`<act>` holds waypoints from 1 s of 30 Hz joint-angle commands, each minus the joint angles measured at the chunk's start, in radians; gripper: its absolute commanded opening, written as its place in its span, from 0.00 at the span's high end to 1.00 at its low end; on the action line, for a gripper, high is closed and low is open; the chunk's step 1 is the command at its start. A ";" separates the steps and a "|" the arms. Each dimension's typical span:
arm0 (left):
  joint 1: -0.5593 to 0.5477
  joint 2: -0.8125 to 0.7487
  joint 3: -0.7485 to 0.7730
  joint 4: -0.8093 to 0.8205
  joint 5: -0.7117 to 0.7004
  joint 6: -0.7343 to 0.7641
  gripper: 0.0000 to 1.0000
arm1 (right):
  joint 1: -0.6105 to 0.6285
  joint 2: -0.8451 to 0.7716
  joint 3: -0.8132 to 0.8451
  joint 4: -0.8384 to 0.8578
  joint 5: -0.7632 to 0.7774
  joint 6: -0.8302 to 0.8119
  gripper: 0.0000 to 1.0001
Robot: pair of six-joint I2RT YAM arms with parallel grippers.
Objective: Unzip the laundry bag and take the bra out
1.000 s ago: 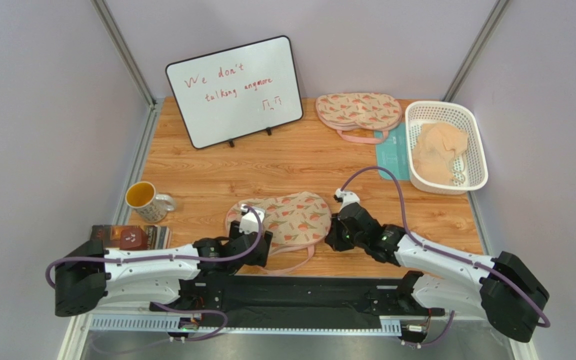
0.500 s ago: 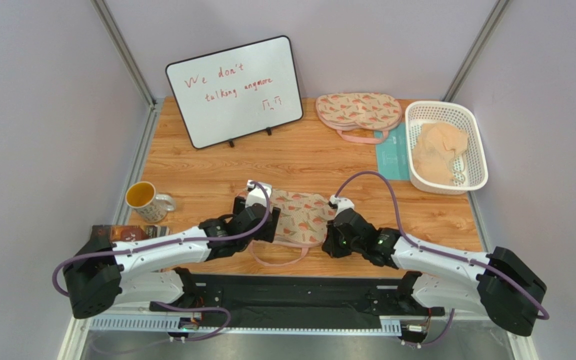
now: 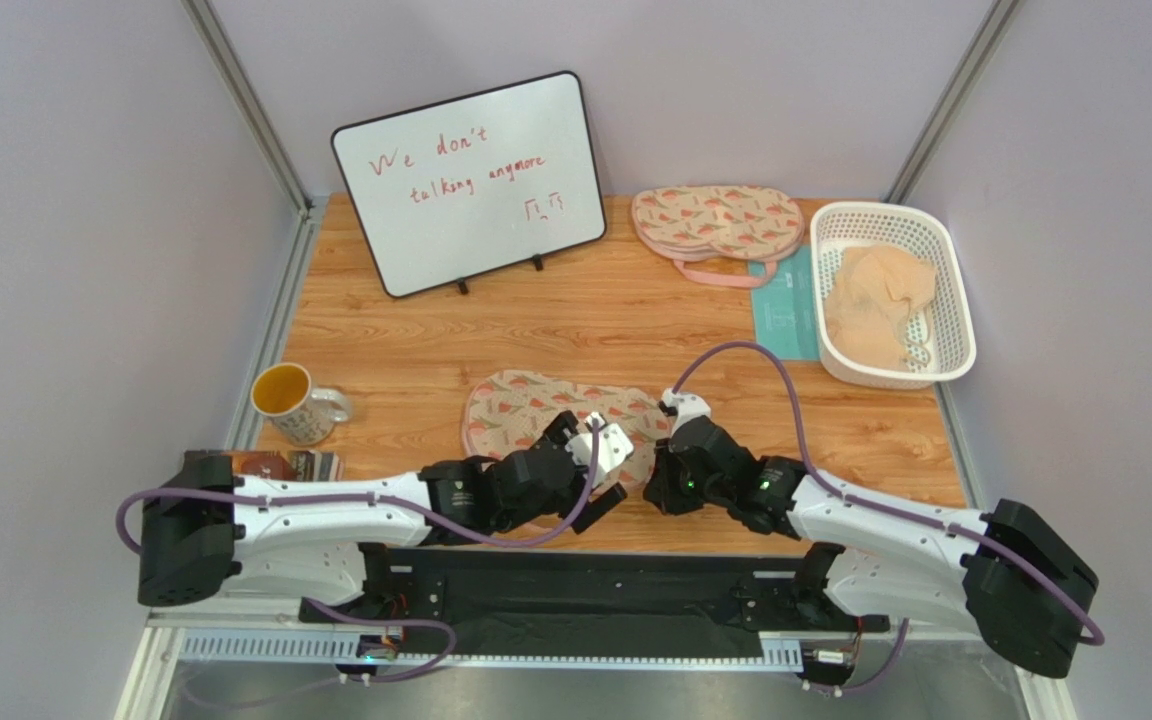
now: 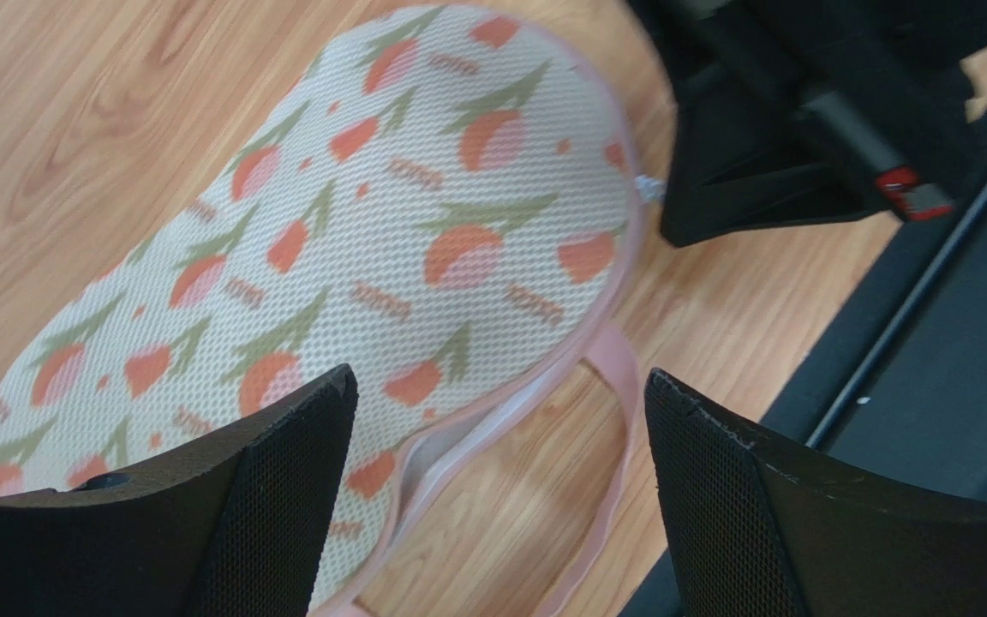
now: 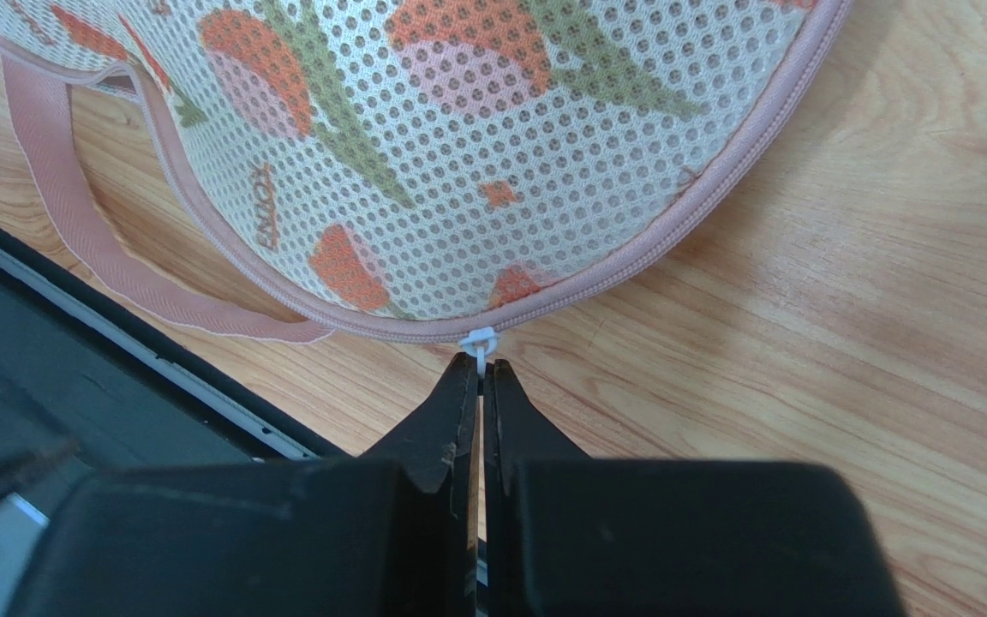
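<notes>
Laundry bag (image 3: 530, 408) lay flat on the wooden table (image 3: 432, 338) just ahead of the right gripper (image 5: 481, 375), clenched on its white zipper pull (image 5: 478, 342); left gripper (image 4: 499, 399) hovered spread wide above its pink strap (image 4: 608, 424).

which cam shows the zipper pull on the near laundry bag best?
Right wrist: the white zipper pull sits sharp and close at the laundry bag's pink edge, pinched in the right hand's tips. Left wrist shows only a tiny white speck by the bag's edge. Top external: too small to make out.
</notes>
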 commanded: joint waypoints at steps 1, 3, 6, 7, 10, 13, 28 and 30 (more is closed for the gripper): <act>-0.048 0.056 -0.008 0.183 0.043 0.100 0.12 | 0.003 -0.011 0.012 0.018 0.000 0.002 1.00; -0.057 0.122 0.016 0.194 0.040 0.101 0.12 | 0.003 -0.008 0.018 0.021 -0.004 0.000 1.00; -0.074 0.192 0.020 0.232 0.023 0.127 0.12 | 0.001 -0.005 0.019 0.025 -0.011 0.000 1.00; -0.075 0.214 0.017 0.261 0.017 0.129 0.12 | 0.003 -0.005 0.021 0.027 -0.012 0.000 1.00; -0.075 0.252 0.009 0.298 -0.013 0.132 0.12 | 0.003 -0.005 0.022 0.027 -0.015 0.000 1.00; -0.075 0.283 0.010 0.333 -0.026 0.137 0.12 | 0.003 -0.002 0.025 0.031 -0.018 -0.001 1.00; -0.083 0.372 0.012 0.331 -0.161 0.088 0.63 | 0.003 0.021 0.030 0.042 -0.026 -0.001 1.00; -0.083 0.375 0.010 0.326 -0.172 0.081 0.76 | 0.004 0.021 0.032 0.042 -0.026 -0.003 1.00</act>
